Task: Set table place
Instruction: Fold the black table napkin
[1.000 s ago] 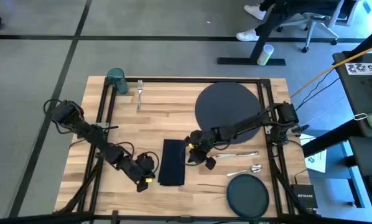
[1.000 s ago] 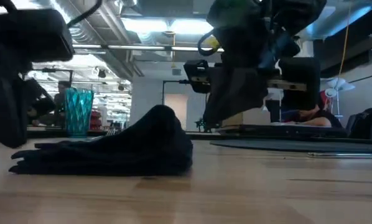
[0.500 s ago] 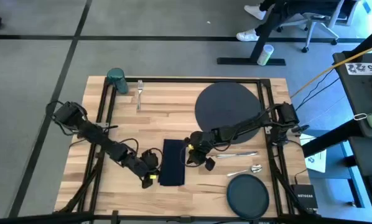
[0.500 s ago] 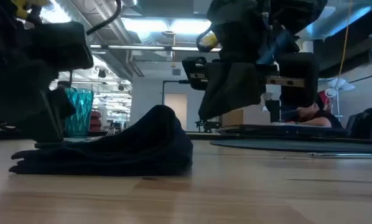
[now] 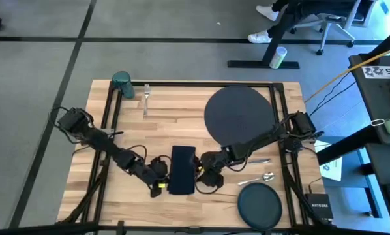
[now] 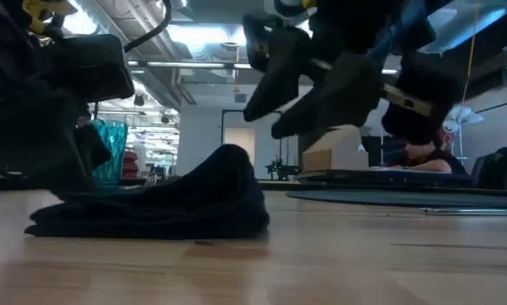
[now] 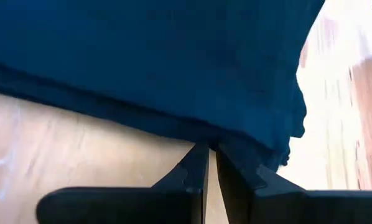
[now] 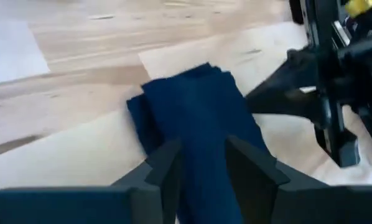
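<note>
Both arms crowd the navy napkin [image 5: 181,170], which lies folded near the front middle of the desk [image 5: 169,124]; the left gripper [image 7: 211,163] presses in from the napkin's left edge, jaws nearly closed with only a sliver between them, pinching at or just under the cloth's hem, likely to pin or tug it; the right gripper [image 8: 201,165] hovers over the napkin from the right, jaws open and straddling the fold, holding nothing, seemingly lining up a grasp; charger [image 5: 239,114] sits far right, small plate [image 5: 259,203] near right, fork [image 5: 146,98] and teal cup [image 5: 122,83] far left, all unplaced.
</note>
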Motion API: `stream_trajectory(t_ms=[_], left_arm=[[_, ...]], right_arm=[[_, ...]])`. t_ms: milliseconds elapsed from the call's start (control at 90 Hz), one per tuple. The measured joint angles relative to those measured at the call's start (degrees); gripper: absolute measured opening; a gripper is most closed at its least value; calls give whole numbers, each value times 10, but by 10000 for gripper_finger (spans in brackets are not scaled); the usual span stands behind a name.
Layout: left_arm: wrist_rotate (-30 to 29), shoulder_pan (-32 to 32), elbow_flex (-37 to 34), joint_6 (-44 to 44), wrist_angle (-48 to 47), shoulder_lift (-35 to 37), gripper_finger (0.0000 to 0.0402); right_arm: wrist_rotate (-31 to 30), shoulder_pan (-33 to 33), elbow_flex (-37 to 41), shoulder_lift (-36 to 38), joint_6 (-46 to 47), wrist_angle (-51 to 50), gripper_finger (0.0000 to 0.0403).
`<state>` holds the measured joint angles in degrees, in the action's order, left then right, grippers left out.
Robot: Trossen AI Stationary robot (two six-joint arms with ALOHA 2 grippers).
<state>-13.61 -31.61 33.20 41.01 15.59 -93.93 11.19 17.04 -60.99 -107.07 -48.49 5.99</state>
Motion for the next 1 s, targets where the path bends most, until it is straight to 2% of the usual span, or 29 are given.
stream_trajectory(t_ms=[256, 600, 1000], left_arm=[[-1, 17, 0, -28, 2, 0, 14], [-1, 17, 0, -26, 6, 0, 14], [-1, 17, 0, -23, 34, 0, 14]], right_arm=[[4, 11, -1, -20, 5, 1, 96], [-42, 41, -1, -19, 19, 13, 95], [-42, 55, -13, -48, 46, 28, 95]])
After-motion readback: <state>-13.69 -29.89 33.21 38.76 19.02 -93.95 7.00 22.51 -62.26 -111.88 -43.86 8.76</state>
